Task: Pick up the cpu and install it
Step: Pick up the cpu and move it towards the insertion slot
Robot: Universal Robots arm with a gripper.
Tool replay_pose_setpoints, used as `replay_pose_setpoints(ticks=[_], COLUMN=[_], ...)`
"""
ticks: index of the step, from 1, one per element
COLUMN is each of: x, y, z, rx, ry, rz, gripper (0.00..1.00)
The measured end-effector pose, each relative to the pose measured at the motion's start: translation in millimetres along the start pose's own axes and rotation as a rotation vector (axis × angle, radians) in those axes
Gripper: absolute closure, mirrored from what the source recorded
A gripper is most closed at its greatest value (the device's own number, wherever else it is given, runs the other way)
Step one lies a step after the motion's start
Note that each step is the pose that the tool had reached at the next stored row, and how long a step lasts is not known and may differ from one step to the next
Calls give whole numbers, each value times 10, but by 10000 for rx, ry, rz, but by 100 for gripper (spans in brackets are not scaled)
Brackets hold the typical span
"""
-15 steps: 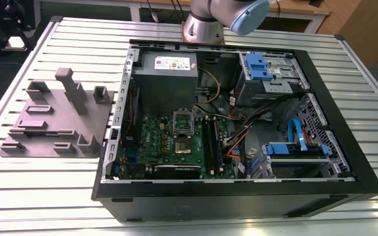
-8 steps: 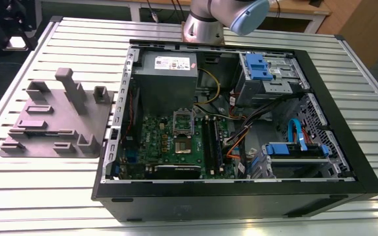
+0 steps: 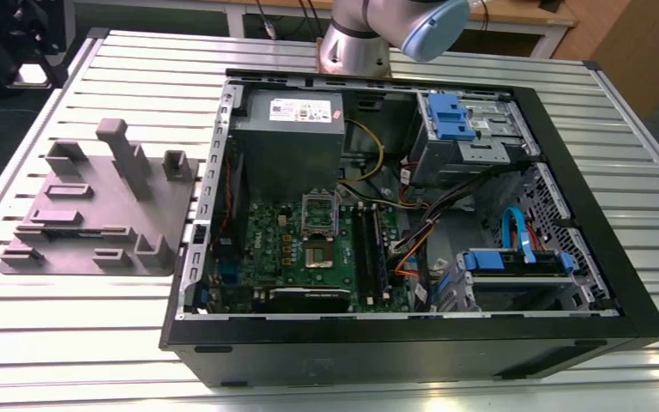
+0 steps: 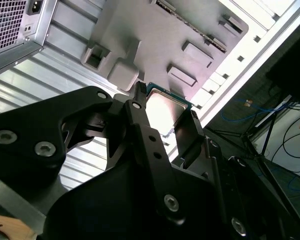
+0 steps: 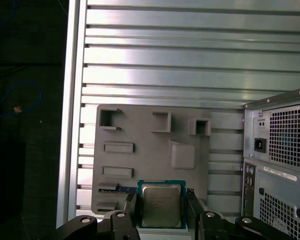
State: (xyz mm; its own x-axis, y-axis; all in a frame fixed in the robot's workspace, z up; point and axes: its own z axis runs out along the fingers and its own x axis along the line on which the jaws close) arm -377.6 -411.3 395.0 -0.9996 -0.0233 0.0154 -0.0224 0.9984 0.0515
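The cpu [image 5: 161,204] is a small square chip with a silvery top and a green rim. It sits between the two black fingers [image 5: 131,212] of my gripper [image 5: 161,210], which is shut on its opposite edges. In the second wrist view the cpu [image 4: 162,111] is lifted well above the grey fixture plate [image 4: 155,40]. Inside the computer case, the motherboard [image 3: 306,249] lies flat, its socket [image 3: 317,251] uncovered and the silver socket frame [image 3: 320,209] folded back. The arm [image 3: 421,26] reaches in over the far side of the table.
The grey fixture plate [image 3: 95,206] with raised blocks and slots lies at the exterior view's left of the open case [image 3: 410,335]. The case holds a grey power supply [image 3: 289,129], blue drive bays [image 3: 462,120] and loose cables [image 3: 421,232]. The slatted metal table [image 3: 66,343] ends close to the plate.
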Motion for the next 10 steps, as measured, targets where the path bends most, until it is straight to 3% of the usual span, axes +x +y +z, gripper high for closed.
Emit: replay_pose_setpoints(ticks=[10], x=[-26], y=[-1], z=[0], rx=[0], ry=[0], rz=[1], gripper=[53])
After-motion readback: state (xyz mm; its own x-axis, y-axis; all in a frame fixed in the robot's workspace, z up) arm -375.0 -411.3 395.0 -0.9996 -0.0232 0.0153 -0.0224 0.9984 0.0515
